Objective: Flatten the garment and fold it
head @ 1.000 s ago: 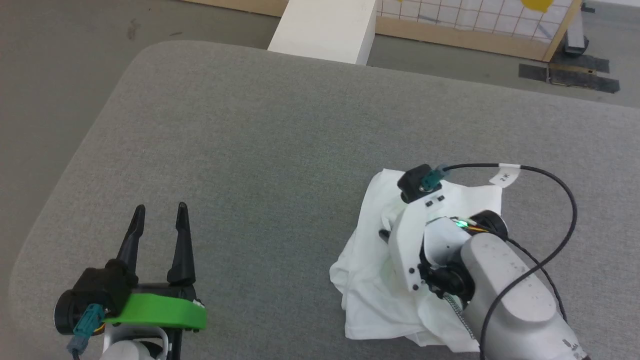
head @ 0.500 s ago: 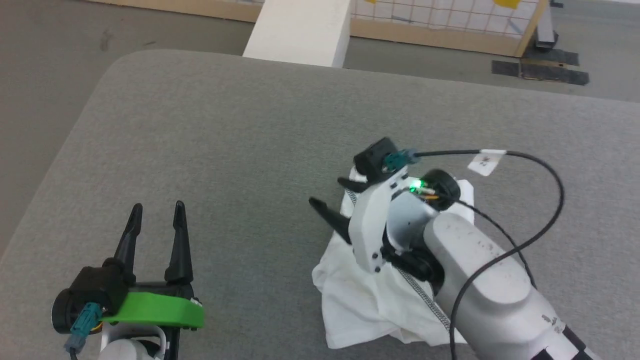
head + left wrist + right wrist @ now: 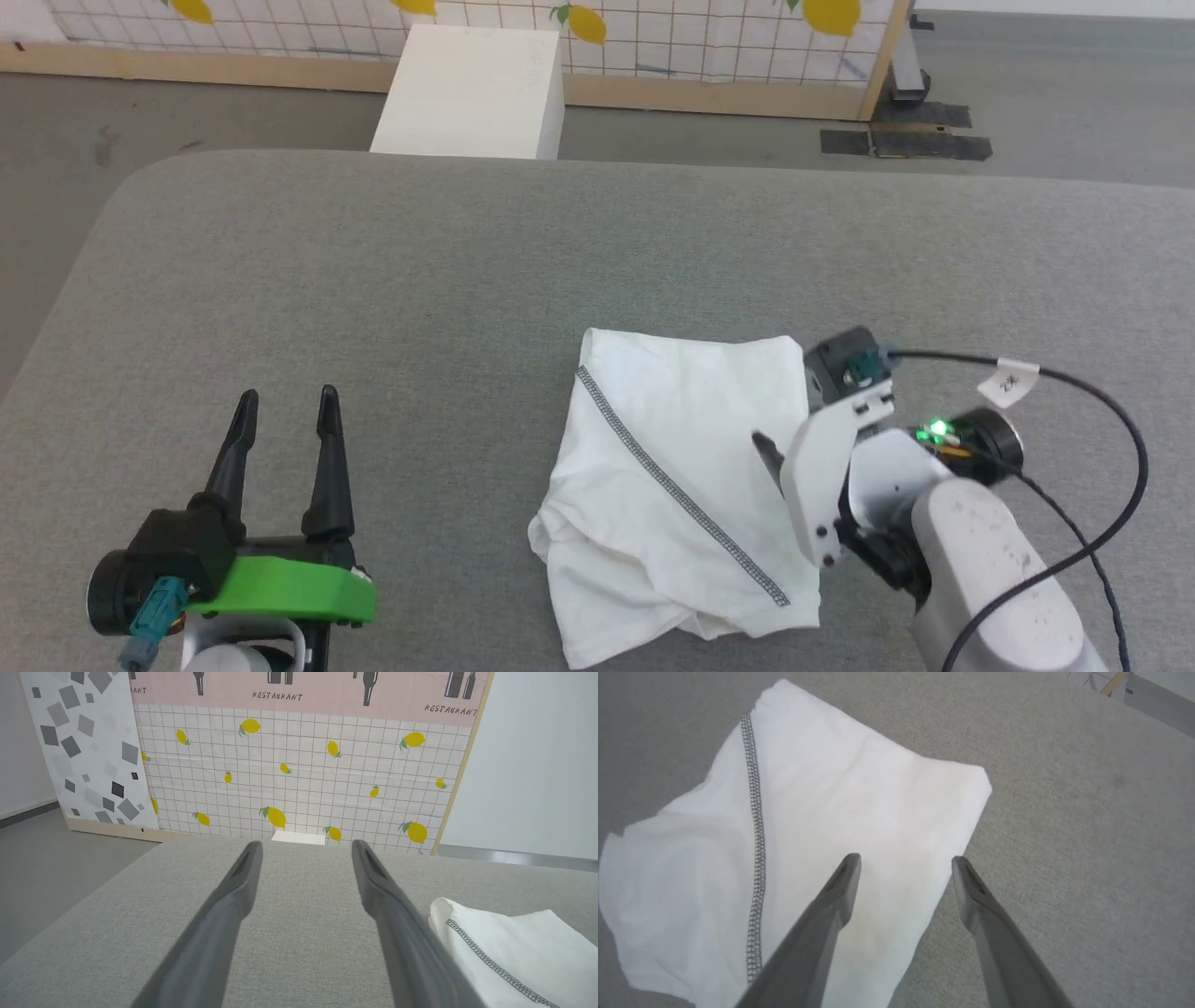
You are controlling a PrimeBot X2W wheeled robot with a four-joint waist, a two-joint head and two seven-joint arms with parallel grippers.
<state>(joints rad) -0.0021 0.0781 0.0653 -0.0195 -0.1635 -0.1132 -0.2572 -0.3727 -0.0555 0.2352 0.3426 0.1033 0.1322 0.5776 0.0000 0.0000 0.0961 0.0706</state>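
Left tool [image 3: 287,394], wide open and empty, sits well apart from the garment [image 3: 672,448]. Right tool [image 3: 906,857], also spread and empty, hovers over its right edge. Loosely folded on the grey surface [image 3: 373,280], it looks light and limp: pinch a far corner.

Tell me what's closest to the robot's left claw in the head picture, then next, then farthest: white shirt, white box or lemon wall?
1. Soft white shirt with a grey stitched seam, on the grey cushion right of the left claw.
2. Rigid white box, beyond the cushion's far edge.
3. White grid panel with yellow lemons, behind the box.
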